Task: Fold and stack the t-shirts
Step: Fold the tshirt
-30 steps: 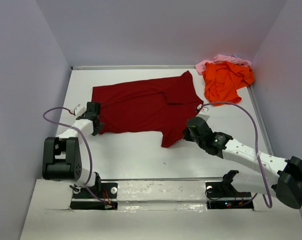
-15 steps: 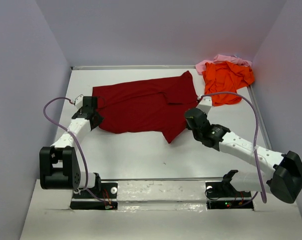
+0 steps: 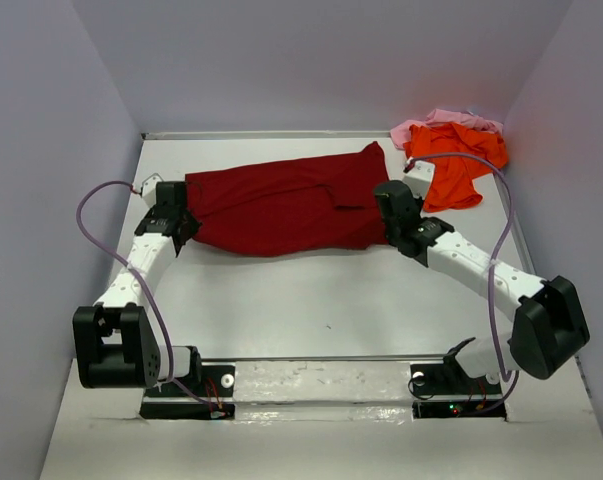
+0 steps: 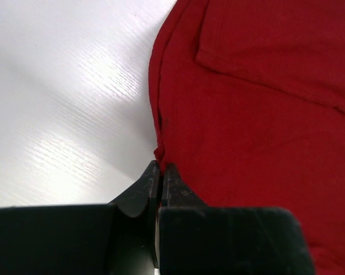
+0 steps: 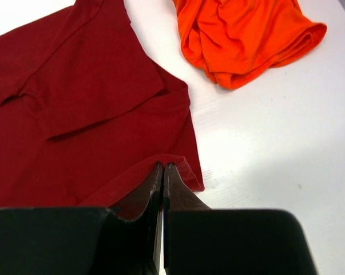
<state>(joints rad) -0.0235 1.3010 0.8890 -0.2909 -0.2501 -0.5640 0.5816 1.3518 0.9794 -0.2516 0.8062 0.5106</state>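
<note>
Overhead view: the maroon t-shirt [image 3: 281, 205] lies across the white table [image 3: 311, 300], drawn out lengthwise between the two arms. The left gripper [image 3: 173, 215] sits at its left end and the right gripper [image 3: 393, 205] at its right end. Left wrist view: the jaws are pressed together with no gap, nipping the very edge of the maroon cloth at their tips. The cloth fills the field ahead of and to the right of the tips, and bare table lies ahead to their left. Right wrist view: the jaws are likewise closed to a thin slit on a turned-over corner of the same shirt. The maroon fabric, with one layer lapped over another, extends ahead and to the left of the tips. The orange t-shirt [image 5: 241, 40] lies crumpled ahead and to the right of this gripper, apart from the maroon one, with bare table between. Overhead, the pink t-shirt [image 3: 436, 120] is bunched just beyond the orange one, touching it, in the far right corner.
</note>
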